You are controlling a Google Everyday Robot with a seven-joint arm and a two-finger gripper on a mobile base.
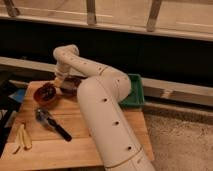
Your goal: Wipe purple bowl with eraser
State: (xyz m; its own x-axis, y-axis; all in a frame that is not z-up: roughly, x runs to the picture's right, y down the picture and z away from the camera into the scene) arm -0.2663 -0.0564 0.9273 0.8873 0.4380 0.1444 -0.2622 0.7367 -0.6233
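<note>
1. The gripper [61, 81] is being held in the upper left of the frame. It sits at the end of the one arm [100, 115], which is being seen running up from the bottom centre across the wooden table [75, 147].
2. The purple bowl [71, 90] is being seen just right of and slightly below the gripper, touching it or nearly so. Its right part is being hidden by the arm.
3. The gripper is shut, but whether it is clamped on anything cannot be told. A pale tan patch at its tip is being taken as possibly the eraser, without certainty.
4. A short move down and to the right, into the bowl's hollow, is being judged as what the wiping calls for.
5. Room to the left is being narrowed by the orange-brown bowl [46, 95], which is lying just beside the purple one. The table's far edge is lying close behind both.
6. The green tray [134, 95] is being kept out of the path, right of the arm.
7. The black-handled scoop [52, 125] and the yellow strips [22, 137] are lying lower left, well apart from the bowl.
</note>
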